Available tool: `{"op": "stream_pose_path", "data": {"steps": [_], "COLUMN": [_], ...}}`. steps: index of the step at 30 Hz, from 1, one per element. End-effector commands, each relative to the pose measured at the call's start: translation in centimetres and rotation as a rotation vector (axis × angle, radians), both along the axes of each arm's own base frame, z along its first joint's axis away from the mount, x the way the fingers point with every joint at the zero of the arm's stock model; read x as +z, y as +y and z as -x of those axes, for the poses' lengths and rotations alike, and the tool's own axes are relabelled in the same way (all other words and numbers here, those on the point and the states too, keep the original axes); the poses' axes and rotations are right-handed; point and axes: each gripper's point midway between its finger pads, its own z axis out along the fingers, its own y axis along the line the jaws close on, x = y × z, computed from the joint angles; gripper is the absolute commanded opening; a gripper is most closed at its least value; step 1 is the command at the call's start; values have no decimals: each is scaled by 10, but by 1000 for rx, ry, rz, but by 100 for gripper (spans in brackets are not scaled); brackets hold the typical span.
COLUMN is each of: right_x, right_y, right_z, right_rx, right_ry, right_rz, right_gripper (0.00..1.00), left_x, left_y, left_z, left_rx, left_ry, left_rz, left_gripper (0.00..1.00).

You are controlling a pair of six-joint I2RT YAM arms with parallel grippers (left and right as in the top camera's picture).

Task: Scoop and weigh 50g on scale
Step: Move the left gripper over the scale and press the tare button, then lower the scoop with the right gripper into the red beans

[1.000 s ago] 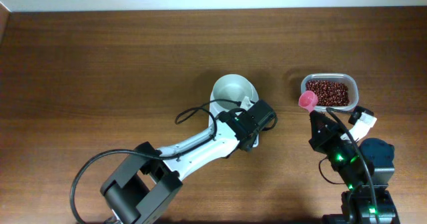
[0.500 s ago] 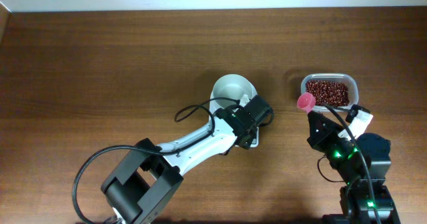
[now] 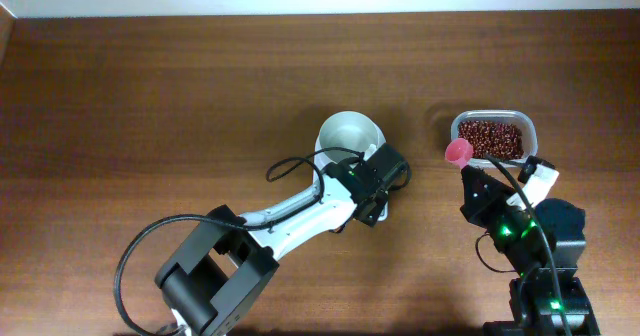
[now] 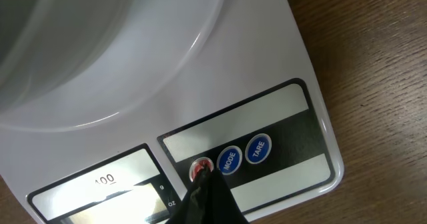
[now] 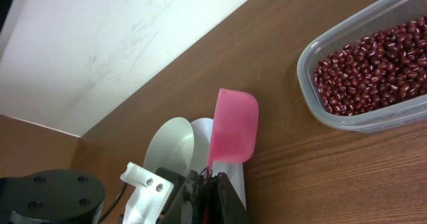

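The left tool (image 4: 202, 184) is pressed together. Its dark tip touches the red button (image 4: 199, 169) on the front panel of the scale (image 4: 280, 127). The blue MODE button (image 4: 229, 161) and blue TARE button (image 4: 258, 149) sit just beside the tip. The grey display (image 4: 100, 191) lies on the tip's other side. The round white bowl (image 3: 350, 136) stands on the scale behind the panel.

The right tool (image 5: 210, 184) is right of the scale and apart from it. It pinches the handle of the pink spoon (image 5: 233, 127), whose cup stands upright above the tool. The beans (image 5: 373, 57) lie in the clear tub (image 5: 320, 114), right of the scale and well apart from it. The spoon cup is near the tub's rim on the scale side. The scale and tub rest on the wooden surface (image 3: 150, 96).
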Motion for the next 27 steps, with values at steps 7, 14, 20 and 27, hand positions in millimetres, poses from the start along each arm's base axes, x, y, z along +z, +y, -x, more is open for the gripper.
{"op": "stream_pose_path", "data": {"steps": [7, 14, 20, 27], "right_x": [5, 5, 5, 4], "right_y": [-3, -3, -4, -4], "right_z": [-2, -2, -2, -2], "right_rx": [-12, -12, -12, 5], "right_ry": [-17, -17, -15, -27], "right_rz": [11, 11, 15, 63], "right_gripper": [4, 4, 4, 4], "left_x": [-5, -6, -6, -6], "left_y": [1, 6, 6, 6], "left_z": [1, -3, -2, -1], "left_rx": [-18, -1, -3, -3], "left_ry": [12, 16, 23, 26], "left_rz": [-11, -9, -6, -8], "left_gripper": [0, 0, 0, 0]}}
